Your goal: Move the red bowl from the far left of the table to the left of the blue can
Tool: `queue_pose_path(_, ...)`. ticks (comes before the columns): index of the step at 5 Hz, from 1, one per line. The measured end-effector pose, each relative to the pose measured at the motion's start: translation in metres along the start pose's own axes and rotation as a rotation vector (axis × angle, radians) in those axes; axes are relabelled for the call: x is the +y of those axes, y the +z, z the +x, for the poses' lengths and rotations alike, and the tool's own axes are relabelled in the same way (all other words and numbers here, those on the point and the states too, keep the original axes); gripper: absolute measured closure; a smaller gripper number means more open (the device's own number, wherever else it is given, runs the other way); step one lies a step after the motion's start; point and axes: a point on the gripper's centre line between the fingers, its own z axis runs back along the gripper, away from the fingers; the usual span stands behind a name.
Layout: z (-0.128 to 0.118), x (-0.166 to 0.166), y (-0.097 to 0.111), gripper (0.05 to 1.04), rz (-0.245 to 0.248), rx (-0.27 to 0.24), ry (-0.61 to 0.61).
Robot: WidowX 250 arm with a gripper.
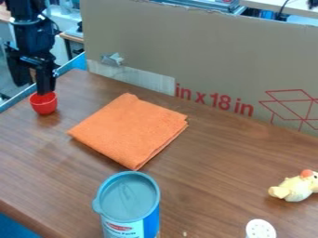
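One raised camera looks down at a slant across the wooden table (214, 162) towards the upright cardboard (205, 51).

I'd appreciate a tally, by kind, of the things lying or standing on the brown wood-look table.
Red cup: 1
Folded orange cloth: 1
Blue cylindrical canister with lid: 1
Pale yellow toy animal: 1
White object with a perforated round top: 1
Total: 5

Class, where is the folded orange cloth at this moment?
In the camera view, the orange cloth lies left of centre, beyond the blue-lidded canister and right of the red cup.
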Motion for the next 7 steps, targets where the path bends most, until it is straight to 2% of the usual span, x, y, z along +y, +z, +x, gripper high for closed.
queue_pose_path(1, 0.002, 0.005, -0.013, 0.083, -0.019, 0.031, 0.007)
queue_pose_path(2, 0.011, 0.002, -0.029, 0.083, -0.073, -0.008, 0.001)
queue_pose_path(3, 0.017, 0.005, -0.035, 0.083, -0.079, -0.018, -0.003)
queue_pose_path(6, 0.028, 0.012, -0.036, 0.083, -0.041, -0.083, 0.027)
queue_pose_path(7, 0.030, 0.013, -0.048, 0.083, -0.045, -0.066, 0.060)
